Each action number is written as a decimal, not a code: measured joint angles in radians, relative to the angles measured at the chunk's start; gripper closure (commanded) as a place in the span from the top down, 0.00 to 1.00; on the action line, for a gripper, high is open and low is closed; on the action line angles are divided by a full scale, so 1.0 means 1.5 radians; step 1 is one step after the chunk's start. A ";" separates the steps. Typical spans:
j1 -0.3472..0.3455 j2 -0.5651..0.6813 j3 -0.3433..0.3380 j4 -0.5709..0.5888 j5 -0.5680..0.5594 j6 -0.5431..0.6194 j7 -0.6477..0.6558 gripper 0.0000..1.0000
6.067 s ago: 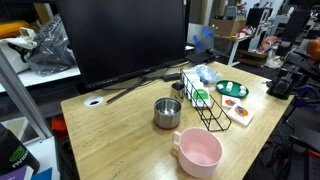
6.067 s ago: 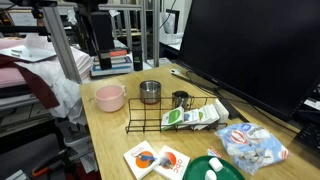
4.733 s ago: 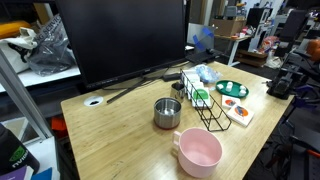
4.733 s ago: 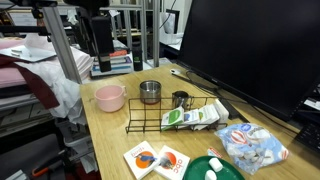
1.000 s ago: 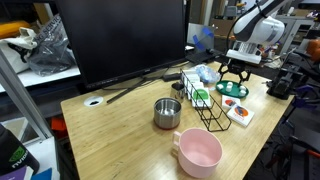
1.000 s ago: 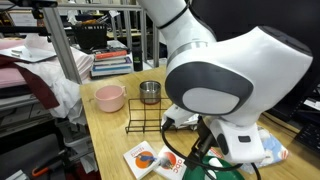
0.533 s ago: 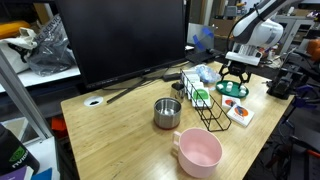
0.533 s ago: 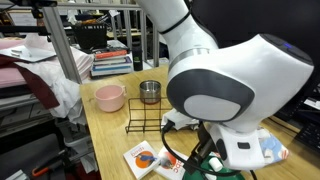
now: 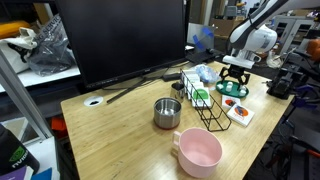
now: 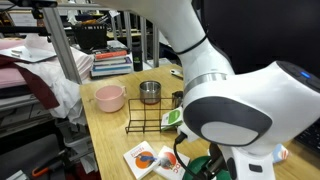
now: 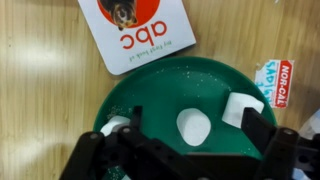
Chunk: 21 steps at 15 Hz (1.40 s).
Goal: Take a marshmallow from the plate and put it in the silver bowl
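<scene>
The green plate (image 11: 170, 85) fills the wrist view with three white marshmallows on it. One marshmallow (image 11: 194, 127) lies between my open gripper's (image 11: 197, 118) fingers (image 11: 135, 122), another (image 11: 243, 108) is close to the right finger, and a third (image 11: 113, 127) is outside the left finger. In an exterior view my gripper (image 9: 232, 80) hangs just over the plate (image 9: 241, 90) at the table's far corner. The silver bowl (image 9: 167, 112) stands mid-table, apart from the gripper. It also shows in the other exterior view (image 10: 150, 92).
A white "abc" card (image 11: 135, 30) lies beside the plate. A black wire rack (image 9: 205, 100) with packets stands between plate and silver bowl. A pink bowl (image 9: 198, 152) sits near the table's front edge. A large monitor (image 9: 120, 40) stands behind.
The arm came in from outside the scene to above the green plate. Over the last second the gripper has settled lower over the plate, still open.
</scene>
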 measured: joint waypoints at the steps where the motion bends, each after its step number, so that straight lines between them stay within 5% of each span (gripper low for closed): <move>1: -0.002 0.008 0.000 0.006 0.000 0.001 0.013 1.00; 11: -0.012 0.018 0.000 0.013 0.028 0.003 0.114 1.00; 21: -0.019 -0.003 0.003 -0.028 0.120 0.072 0.119 1.00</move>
